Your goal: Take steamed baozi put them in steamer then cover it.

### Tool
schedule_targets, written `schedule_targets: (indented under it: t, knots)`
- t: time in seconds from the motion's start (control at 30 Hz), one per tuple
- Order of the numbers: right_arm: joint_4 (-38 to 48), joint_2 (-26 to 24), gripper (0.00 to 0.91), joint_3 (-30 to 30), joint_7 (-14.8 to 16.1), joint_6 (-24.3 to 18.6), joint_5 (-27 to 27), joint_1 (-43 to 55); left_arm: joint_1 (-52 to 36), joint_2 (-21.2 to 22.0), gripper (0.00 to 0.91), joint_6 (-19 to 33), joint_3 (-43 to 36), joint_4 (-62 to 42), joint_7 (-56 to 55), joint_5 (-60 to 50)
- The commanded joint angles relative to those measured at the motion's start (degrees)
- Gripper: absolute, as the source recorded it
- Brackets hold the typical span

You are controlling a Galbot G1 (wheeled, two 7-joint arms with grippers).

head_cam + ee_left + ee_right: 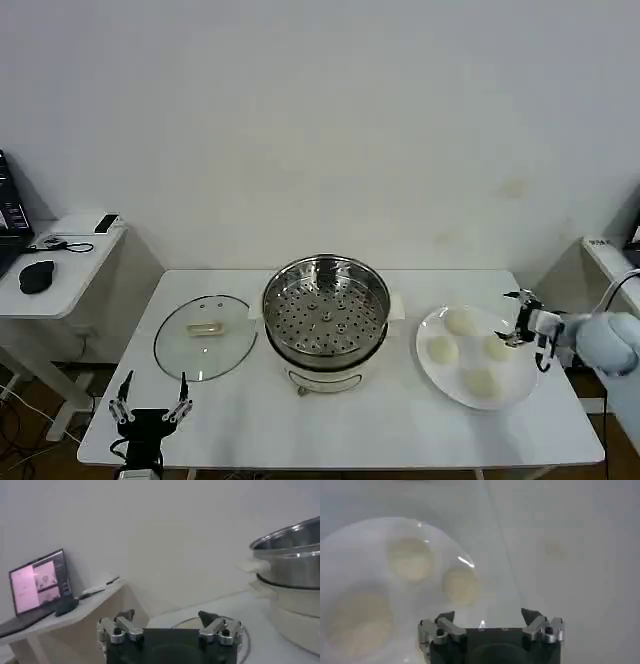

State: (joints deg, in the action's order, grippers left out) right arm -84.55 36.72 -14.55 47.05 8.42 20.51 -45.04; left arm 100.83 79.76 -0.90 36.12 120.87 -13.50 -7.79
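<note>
Several cream-white baozi [442,350] lie on a white plate [428,375] at the table's right. My right gripper [520,320] hovers open well above the plate's right rim, beside the nearest bun [497,347]. In the right wrist view, buns [461,586] [410,559] lie ahead of that gripper [489,616], none between its fingers. The shiny steamer [325,315] with its perforated tray stands mid-table, holding nothing. The glass cover [205,335] lies flat to the left of it. My left gripper [150,400] waits open at the front left edge, and its wrist view shows the gripper [167,616] empty.
A side desk [60,265] with a mouse and laptop [40,582] stands left of the table. The steamer's wall [295,560] rises close to the left arm. Bare tabletop runs along the front edge. A second desk edge [610,255] is at far right.
</note>
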Motion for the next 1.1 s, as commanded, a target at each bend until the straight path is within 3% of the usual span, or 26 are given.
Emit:
schedule_targets:
  t: [0.03,0.17,0.4,0.83,1.1]
  knots:
    - [15.01,1.13,0.907,23.84,11.2,-5.12,3.33,24.56,0.31,0.33,0.907,0.23,0.57,0.24,-0.33,-0.58]
    - [19.5,5.77,0.907,28.1,11.86,-5.58,5.28,28.37,0.63,0.49,0.907,0.32,1.18,0.54,-0.33,-0.59]
    - [23.59,7.28,0.907,33.97,11.82,-6.21,7.51,31.68,0.78,0.45,0.907,0.52,2.63,0.51,-0.36,-0.32]
    - [26.46,10.6,0.907,35.75,10.59,-5.7,8.45,32.27,-0.09,0.32,0.907,0.57,2.75,-0.63,-0.39,-0.32]
    - [28.67,12.07,0.786,36.02,10.03,-4.99,8.5,32.53,-0.39,0.38,0.907,0.94,2.97,-1.06,-0.92,-0.37]
